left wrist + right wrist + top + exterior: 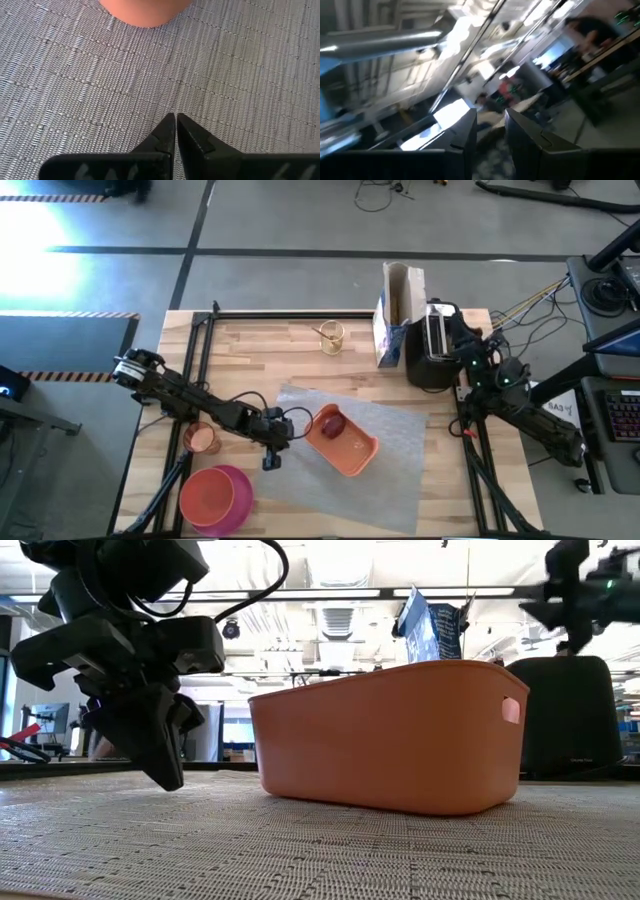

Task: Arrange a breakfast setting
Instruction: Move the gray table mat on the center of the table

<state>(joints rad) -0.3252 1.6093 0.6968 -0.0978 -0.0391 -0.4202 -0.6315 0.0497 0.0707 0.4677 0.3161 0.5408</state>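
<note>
The grey woven placemat (385, 450) lies skewed across the middle of the wooden table (280, 355), with bare wood open along the far edge and the left side. On the mat sits the orange rectangular tray (345, 442), set at an angle, with the red apple (333, 423) inside it at its far-left end. The left gripper (272, 462) hangs low over the mat's left edge, just beside the tray's left end but apart from it; its fingers (167, 135) are pressed together with nothing between them, tips pointing down at the weave, as the left wrist view shows. In the low view the left gripper stands to the left of the tray wall, a clear gap between them. The pink bowl (215, 498) sits at the table's near-left corner, off the mat, and the small orange cup (203, 438) lies near it under the left arm. The right gripper (462, 340) is raised at the black-and-silver toaster (432, 345) on the far right, beside a cardboard box (398, 315); its fingers stand slightly parted, and I cannot tell whether they grip anything.
</note>
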